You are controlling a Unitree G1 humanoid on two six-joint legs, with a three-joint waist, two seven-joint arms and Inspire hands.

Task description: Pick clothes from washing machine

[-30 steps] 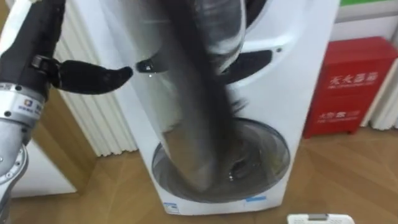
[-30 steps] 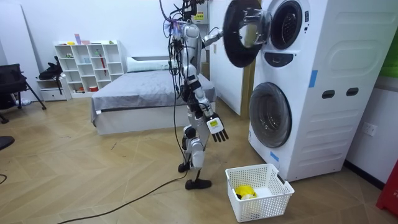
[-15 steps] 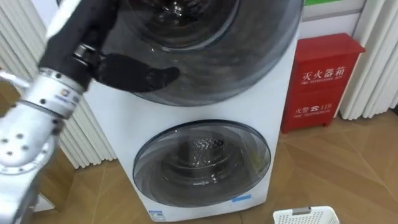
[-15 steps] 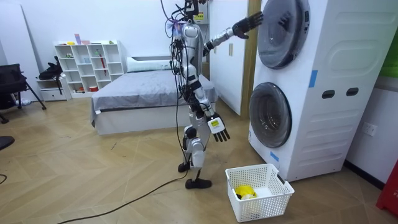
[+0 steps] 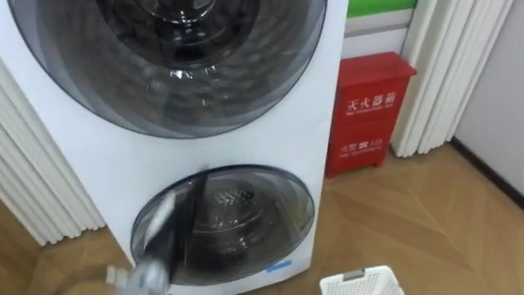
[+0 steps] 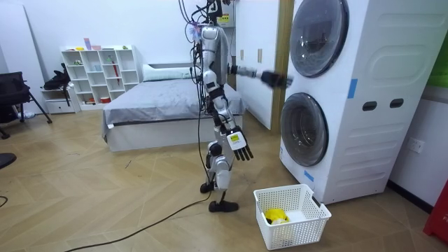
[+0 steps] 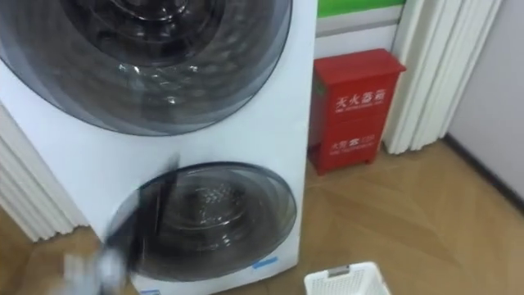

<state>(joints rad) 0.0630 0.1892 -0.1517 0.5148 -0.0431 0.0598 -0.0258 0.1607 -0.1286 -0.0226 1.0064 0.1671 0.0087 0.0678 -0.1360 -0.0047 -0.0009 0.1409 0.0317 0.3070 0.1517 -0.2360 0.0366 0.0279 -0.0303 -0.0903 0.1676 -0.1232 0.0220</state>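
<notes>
Smoked glass fronts both drums of the white washing machine point(image 5: 327, 123) in the left eye view. The upper door point(image 5: 172, 65) and the lower door point(image 5: 225, 221) both sit flush against the cabinet. A streaked dark shape before the lower door's left rim is the left hand point(image 5: 174, 220). It is spread. A red cabinet point(image 5: 364, 111) stands to the machine's right, and the rim of a white basket point(image 5: 360, 283) is at the bottom edge.

In the room view the robot stands upright facing the stacked machine, with its left arm stretched toward the gap between the 2 doors. The right hand point(image 6: 239, 143) hangs by its thigh, fingers spread and holding nothing. The basket sits on the wood floor point(image 6: 140, 203) at the machine's foot, with 1 yellow piece point(image 6: 275, 216) lying in it, probably clothing. Whether more laundry lies behind either glass I cannot tell.

The right eye view gives the same blur over the lower door's left edge.

The step in hand looks like lowering the left arm after pushing the upper door shut. To do it well, steady the arm first and keep the fingers clear of both doors. Then bring it down, keeping the hand clear of the machine and the basket below.
</notes>
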